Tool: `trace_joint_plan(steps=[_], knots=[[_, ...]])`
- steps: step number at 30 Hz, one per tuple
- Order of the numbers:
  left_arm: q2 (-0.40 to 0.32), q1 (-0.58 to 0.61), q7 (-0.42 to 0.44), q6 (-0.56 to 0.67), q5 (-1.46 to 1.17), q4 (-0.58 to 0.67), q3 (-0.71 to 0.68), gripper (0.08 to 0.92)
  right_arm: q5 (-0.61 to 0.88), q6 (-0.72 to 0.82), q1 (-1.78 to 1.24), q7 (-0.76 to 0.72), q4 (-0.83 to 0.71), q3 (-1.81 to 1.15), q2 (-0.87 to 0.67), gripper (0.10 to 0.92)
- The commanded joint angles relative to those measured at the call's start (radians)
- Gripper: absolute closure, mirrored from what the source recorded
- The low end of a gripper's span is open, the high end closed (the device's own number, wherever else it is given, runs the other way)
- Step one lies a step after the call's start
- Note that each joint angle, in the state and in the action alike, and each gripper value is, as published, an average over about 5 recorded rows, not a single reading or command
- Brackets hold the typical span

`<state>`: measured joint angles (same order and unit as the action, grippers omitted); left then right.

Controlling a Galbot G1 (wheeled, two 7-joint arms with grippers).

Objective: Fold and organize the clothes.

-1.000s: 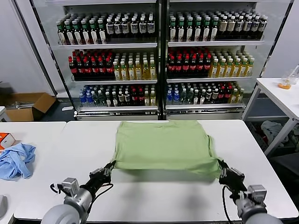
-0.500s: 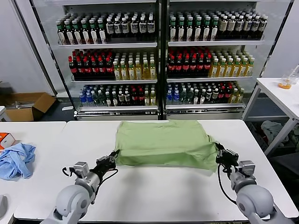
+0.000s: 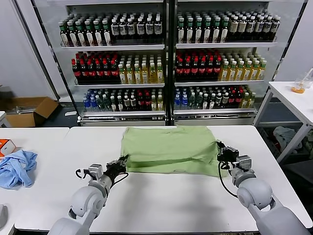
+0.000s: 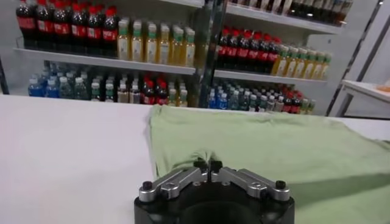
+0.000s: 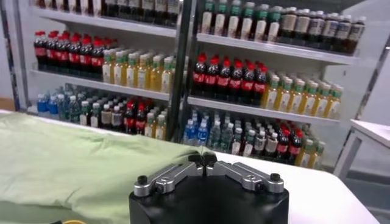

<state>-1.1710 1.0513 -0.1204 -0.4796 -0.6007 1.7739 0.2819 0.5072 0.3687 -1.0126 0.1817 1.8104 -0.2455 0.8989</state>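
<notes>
The shirt (image 3: 168, 149) lay flat mid-counter (image 3: 161, 205), its near half looking doubled over. Left gripper (image 3: 121, 162) and right gripper (image 3: 221, 149) sat at its 2 near corners, jaws nearly together, each pinching the hem. Looked like the fold was landing; next they'd need to let go cleanly.

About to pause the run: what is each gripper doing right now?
Left gripper: fingertips together, pinching the near left edge of the green shirt.
Right gripper: fingertips together at the shirt's right edge; whether fabric is caught cannot be told.
</notes>
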Motion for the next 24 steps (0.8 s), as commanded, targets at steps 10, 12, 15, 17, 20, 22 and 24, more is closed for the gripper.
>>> trace_joint_plan(steps=[10, 12, 15, 17, 20, 22, 24], knots=[[-0.03, 0.088, -0.018, 0.03, 0.086, 0.054, 0.035, 0.564, 0.002, 0.054, -0.191, -0.002, 0.087, -0.095, -0.019, 0.448], [-0.033, 0.094, -0.018, 0.03, 0.09, 0.053, 0.033, 0.503, 0.016, 0.072, -0.198, 0.008, 0.075, -0.098, -0.013, 0.396], [-0.037, 0.085, -0.017, 0.028, 0.101, 0.032, 0.026, 0.417, 0.042, 0.105, -0.194, 0.021, 0.054, -0.092, 0.0, 0.31], [-0.039, 0.072, -0.018, 0.026, 0.107, 0.008, 0.022, 0.356, 0.061, 0.129, -0.185, 0.029, 0.039, -0.083, 0.009, 0.255], [-0.041, 0.055, -0.019, 0.017, 0.109, -0.033, 0.019, 0.27, 0.08, 0.16, -0.17, 0.04, 0.017, -0.069, 0.022, 0.212], [-0.041, 0.047, -0.019, 0.011, 0.11, -0.053, 0.016, 0.225, 0.088, 0.176, -0.161, 0.045, 0.003, -0.06, 0.027, 0.205], [-0.04, 0.044, -0.018, 0.006, 0.115, -0.062, 0.013, 0.191, 0.092, 0.186, -0.157, 0.048, -0.008, -0.054, 0.03, 0.203]])
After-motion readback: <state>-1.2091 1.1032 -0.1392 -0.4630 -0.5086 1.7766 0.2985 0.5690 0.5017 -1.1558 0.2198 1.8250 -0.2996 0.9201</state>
